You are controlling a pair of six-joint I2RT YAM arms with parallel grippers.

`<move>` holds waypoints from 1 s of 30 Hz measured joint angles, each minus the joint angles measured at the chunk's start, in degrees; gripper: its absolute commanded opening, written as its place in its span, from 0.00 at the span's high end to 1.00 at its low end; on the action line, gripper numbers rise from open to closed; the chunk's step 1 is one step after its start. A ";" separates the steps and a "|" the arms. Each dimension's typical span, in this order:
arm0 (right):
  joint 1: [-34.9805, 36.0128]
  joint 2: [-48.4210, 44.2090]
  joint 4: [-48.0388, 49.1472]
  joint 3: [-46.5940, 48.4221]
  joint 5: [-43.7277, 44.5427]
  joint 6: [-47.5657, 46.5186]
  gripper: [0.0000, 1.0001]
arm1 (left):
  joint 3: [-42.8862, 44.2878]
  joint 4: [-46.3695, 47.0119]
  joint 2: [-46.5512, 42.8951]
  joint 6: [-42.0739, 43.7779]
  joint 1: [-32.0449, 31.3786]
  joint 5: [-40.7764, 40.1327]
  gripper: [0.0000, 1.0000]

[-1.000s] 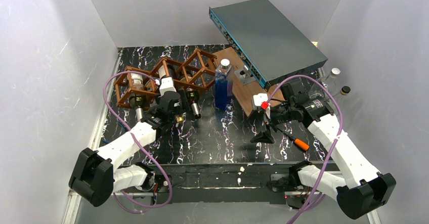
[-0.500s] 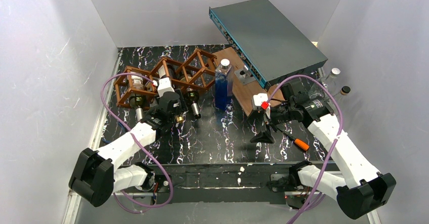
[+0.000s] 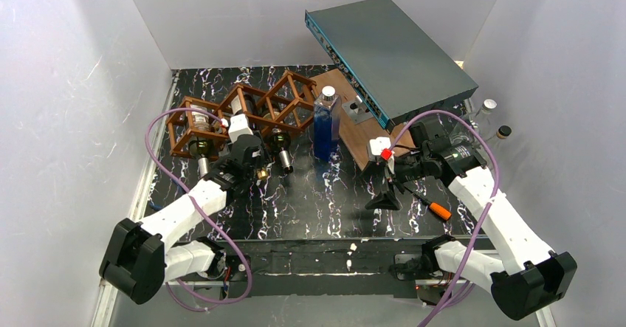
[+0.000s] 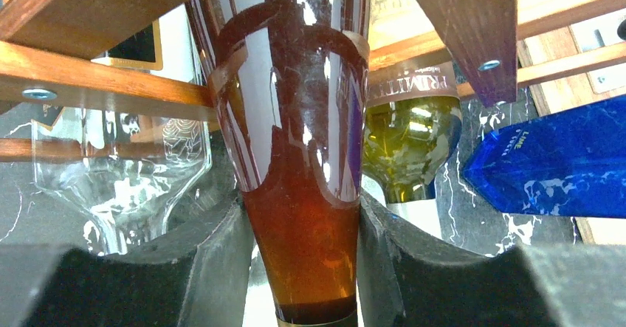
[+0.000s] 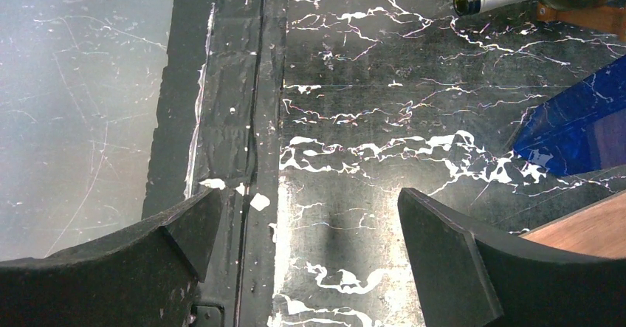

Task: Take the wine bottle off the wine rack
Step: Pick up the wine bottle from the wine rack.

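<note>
The reddish-brown wine rack (image 3: 255, 105) lies at the back left with bottles in its cells. An amber wine bottle (image 4: 303, 157) sticks out of the middle cell, neck toward me. My left gripper (image 4: 304, 268) is shut on that neck, and both dark pads (image 4: 214, 260) press its sides. From above, the left gripper (image 3: 247, 161) covers the neck and only the gold cap (image 3: 260, 173) shows. My right gripper (image 3: 384, 187) hangs open over the marbled table (image 5: 354, 157), with nothing between its fingers (image 5: 443, 246).
A clear bottle (image 3: 198, 141) and a green bottle (image 3: 280, 148) lie in the neighbouring cells. A blue square bottle (image 3: 325, 124) stands right of the rack beside a wooden board (image 3: 353, 139). A grey-teal box (image 3: 391, 50) leans at the back. An orange-handled screwdriver (image 3: 432, 205) lies by the right arm.
The left jaws have closed in onto the amber bottle's neck. The left arm edged slightly back from the rack. The right arm has not moved.
</note>
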 measured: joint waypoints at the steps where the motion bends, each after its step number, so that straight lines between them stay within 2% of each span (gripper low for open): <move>1: 0.00 0.00 0.02 0.00 0.00 0.00 0.02 | 0.00 -0.31 -0.28 0.00 -0.09 0.07 1.00; 4: 0.00 0.00 0.00 0.00 -0.15 0.00 0.02 | 0.00 -1.53 -1.16 0.13 -0.61 0.02 1.00; 8: 0.00 0.00 0.02 0.00 -0.22 0.00 0.02 | 0.00 -2.12 -1.49 0.11 -0.90 -0.13 0.79; 16: -0.02 -0.02 0.02 -0.02 -0.24 -0.04 0.02 | -0.55 -1.33 -1.51 -1.57 -1.20 -0.57 0.54; 24: -0.04 -0.28 0.00 -0.02 -0.39 -0.17 0.02 | -0.98 -1.38 -1.99 -3.39 -2.29 -0.90 0.44; 30: -0.04 -0.35 0.00 -0.02 -0.42 -0.20 0.02 | -0.98 -1.44 -1.99 -4.68 -3.02 -1.09 0.48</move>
